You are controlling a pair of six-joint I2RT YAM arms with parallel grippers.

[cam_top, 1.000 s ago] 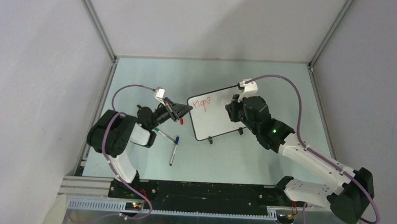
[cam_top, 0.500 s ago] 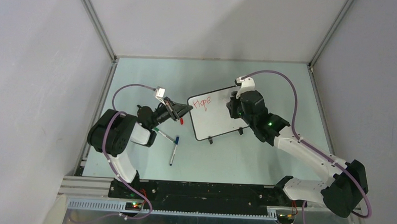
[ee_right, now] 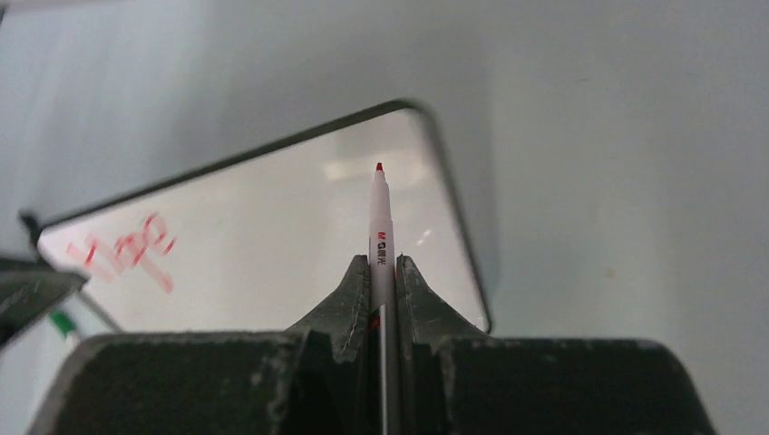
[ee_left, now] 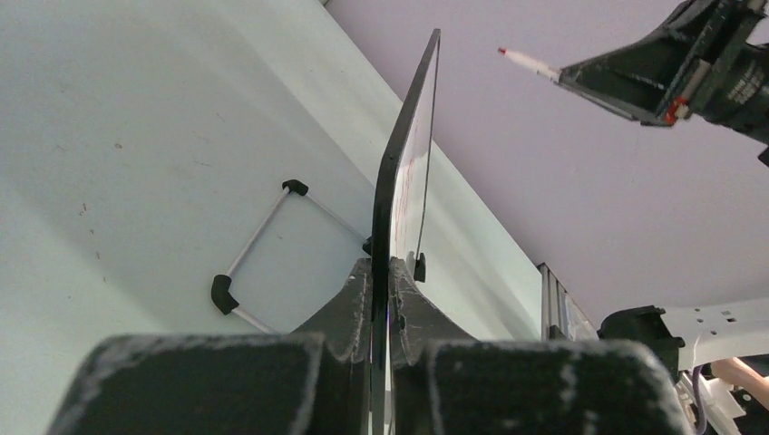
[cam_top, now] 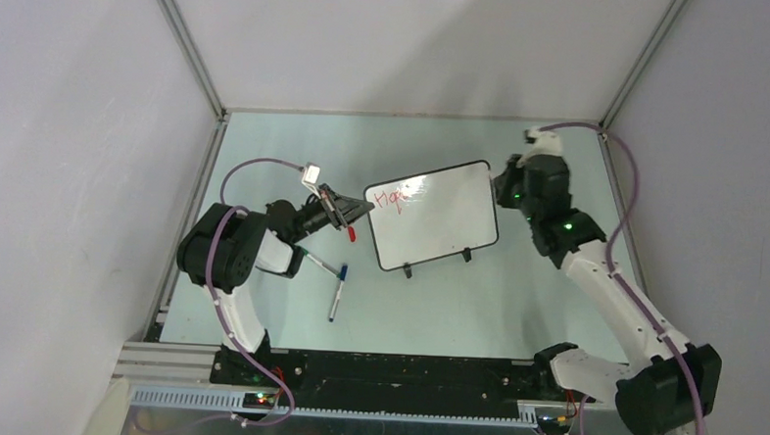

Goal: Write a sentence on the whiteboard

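The whiteboard [cam_top: 435, 215] stands mid-table [cam_top: 524, 302], pens [cam_top: 336, 296] lying to its left.

We see two arms of one make: the left arm [cam_top: 230, 270] and the right arm [cam_top: 613, 296] pair white link shells with bulky black joint housings. A purple cable [cam_top: 256, 165] runs along each, and a small white block [cam_top: 311, 173] caps each wrist. A green light [cam_top: 565, 225] glows on the right arm. The right gripper [ee_right: 383, 272] has dark, wedge-shaped fingers [ee_right: 337, 304] that are scuffed grey at the edges.
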